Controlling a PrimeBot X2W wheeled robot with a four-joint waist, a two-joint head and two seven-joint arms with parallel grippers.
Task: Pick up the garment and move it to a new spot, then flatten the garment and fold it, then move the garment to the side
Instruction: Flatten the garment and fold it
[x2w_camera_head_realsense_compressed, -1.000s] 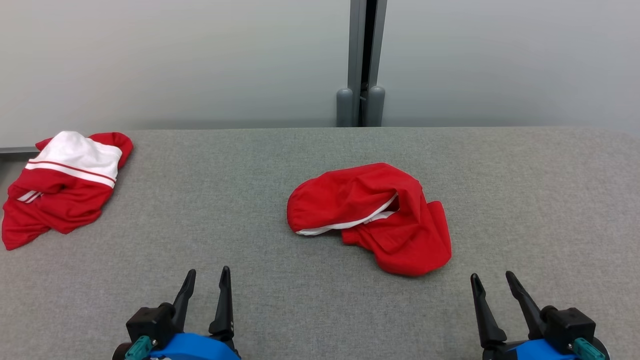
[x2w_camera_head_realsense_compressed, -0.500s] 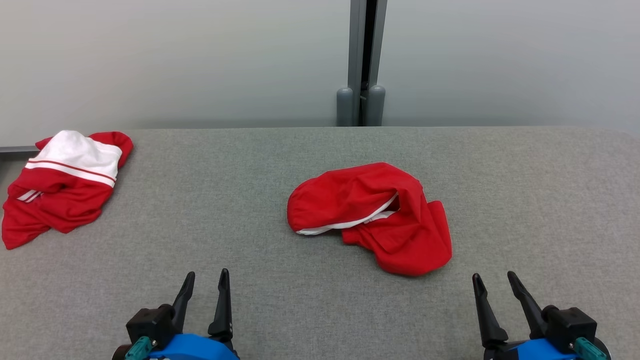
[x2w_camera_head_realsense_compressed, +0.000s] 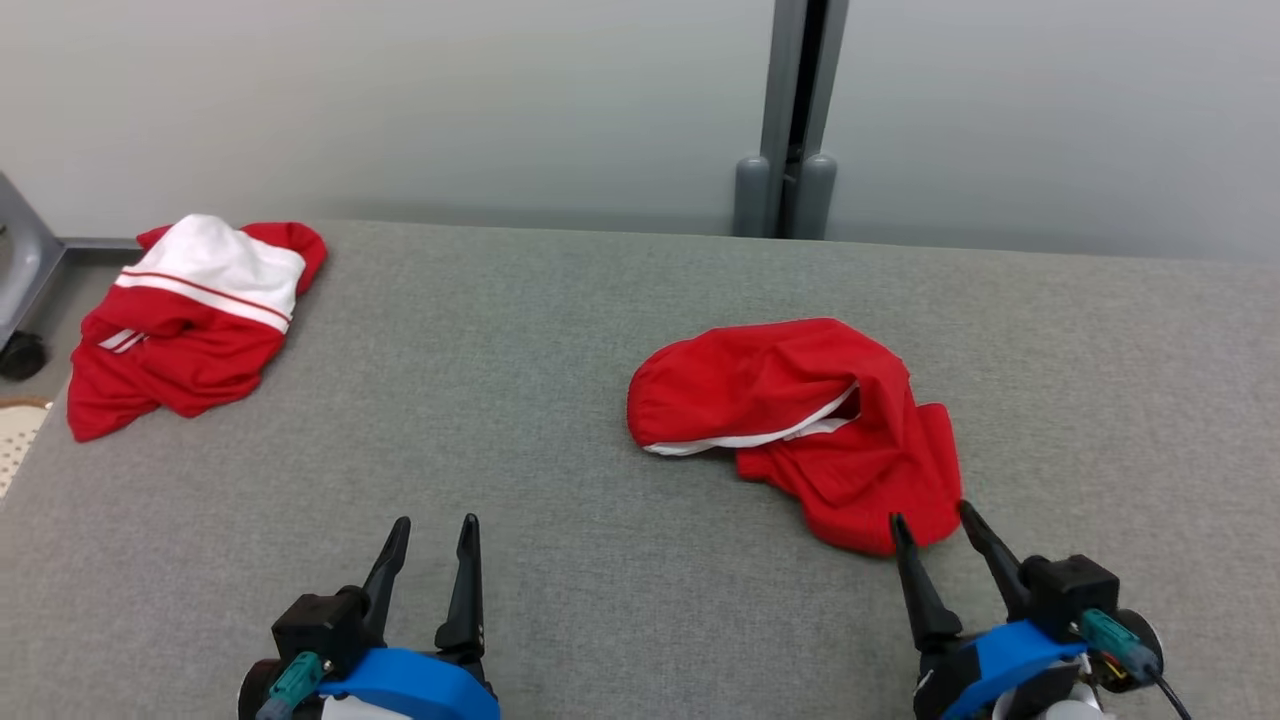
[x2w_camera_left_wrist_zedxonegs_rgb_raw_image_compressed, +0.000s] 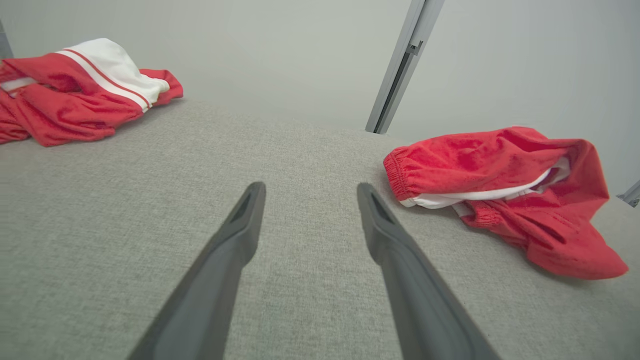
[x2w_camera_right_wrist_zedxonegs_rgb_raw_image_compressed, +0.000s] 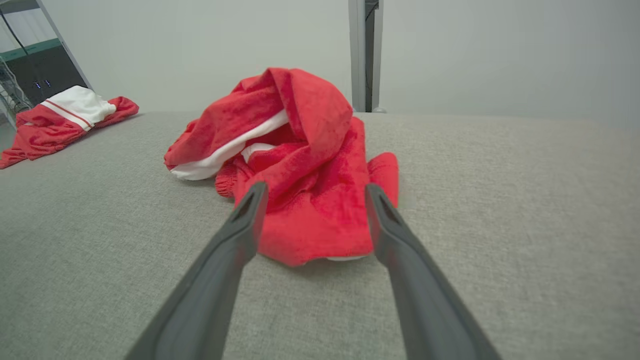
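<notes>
Pick-up step, not yet begun: the crumpled red garment with white trim lies right of the grey fabric surface's middle. The right gripper, fingers apart and empty, is at the garment's near hem; the left gripper is apart too. Next move, likely: reach in and pinch that hem.

I see the garment lying crumpled on the table, right of centre, roughly 1 o'clock from me in the head view. It's red, with a white band showing along a curved opening on its 6 o'clock edge. There's a gathered elastic hem at the 9 o'clock end. The 9-to-12 o'clock side is a rounded, bulging hump, and a flatter wrinkled flap trails toward 5 o'clock. It's bunched over itself, not spread flat and not folded. I can't tell front from back.
</notes>
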